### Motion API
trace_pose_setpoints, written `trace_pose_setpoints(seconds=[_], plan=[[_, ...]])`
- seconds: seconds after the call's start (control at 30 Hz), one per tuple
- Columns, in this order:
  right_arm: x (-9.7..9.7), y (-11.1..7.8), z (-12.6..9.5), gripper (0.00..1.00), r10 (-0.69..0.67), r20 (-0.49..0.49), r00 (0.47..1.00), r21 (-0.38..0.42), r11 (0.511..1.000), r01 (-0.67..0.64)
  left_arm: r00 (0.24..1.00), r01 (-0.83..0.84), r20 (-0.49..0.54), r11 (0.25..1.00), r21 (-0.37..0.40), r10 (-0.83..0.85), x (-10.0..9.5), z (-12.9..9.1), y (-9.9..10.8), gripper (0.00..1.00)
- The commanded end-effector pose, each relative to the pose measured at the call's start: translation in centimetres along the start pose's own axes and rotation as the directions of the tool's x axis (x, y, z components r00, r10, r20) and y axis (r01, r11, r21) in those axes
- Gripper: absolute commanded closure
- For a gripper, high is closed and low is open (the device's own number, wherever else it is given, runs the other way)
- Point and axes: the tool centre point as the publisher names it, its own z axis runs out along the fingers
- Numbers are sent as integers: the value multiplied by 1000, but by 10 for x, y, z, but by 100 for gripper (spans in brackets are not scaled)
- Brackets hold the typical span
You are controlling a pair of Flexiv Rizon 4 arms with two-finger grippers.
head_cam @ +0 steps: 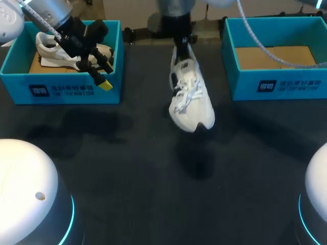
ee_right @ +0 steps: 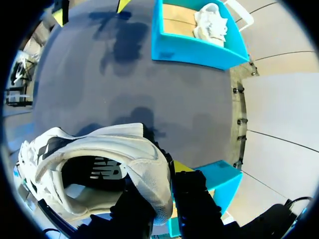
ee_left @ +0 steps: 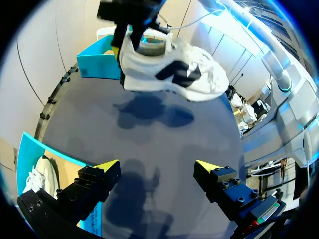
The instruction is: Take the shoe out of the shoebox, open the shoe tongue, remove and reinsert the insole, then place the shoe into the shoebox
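Note:
My right gripper (head_cam: 181, 45) is shut on the heel of a white shoe (head_cam: 190, 97) with black side marks, which hangs toe-down above the middle of the dark table. The right wrist view shows the heel wall of the shoe (ee_right: 99, 164) pinched in the right gripper (ee_right: 167, 174), with the dark inside showing. My left gripper (head_cam: 99, 71) stands open and empty over the left shoebox (head_cam: 61, 92). Seen from the left wrist, the left gripper (ee_left: 157, 167) faces the hanging shoe (ee_left: 172, 69) from a distance.
A second white shoe (head_cam: 48, 48) lies in the left shoebox. The teal right shoebox (head_cam: 276, 84) at the back right shows only its brown cardboard floor. Dark tabletop (head_cam: 153, 168) spreads below and in front of the hanging shoe.

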Motion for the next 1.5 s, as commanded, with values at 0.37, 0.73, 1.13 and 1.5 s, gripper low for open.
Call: trace_pose_setpoints(seconds=[0.37,0.73,1.13,1.5], plan=[[-29,-28,-39,100,10,31,999,18,1000,-11,1000,0,2,1000,-1,0,1,0,1,0],[-29,-28,-39,100,10,31,999,18,1000,-11,1000,0,2,1000,-1,0,1,0,1,0],[-81,-95,-33,100,-5,26,1000,-31,1000,6,1000,0,2,1000,-1,0,1,0,1,0],[-134,-167,-12,100,43,58,997,-10,999,-42,1000,0,2,1000,-1,0,1,0,1,0]])
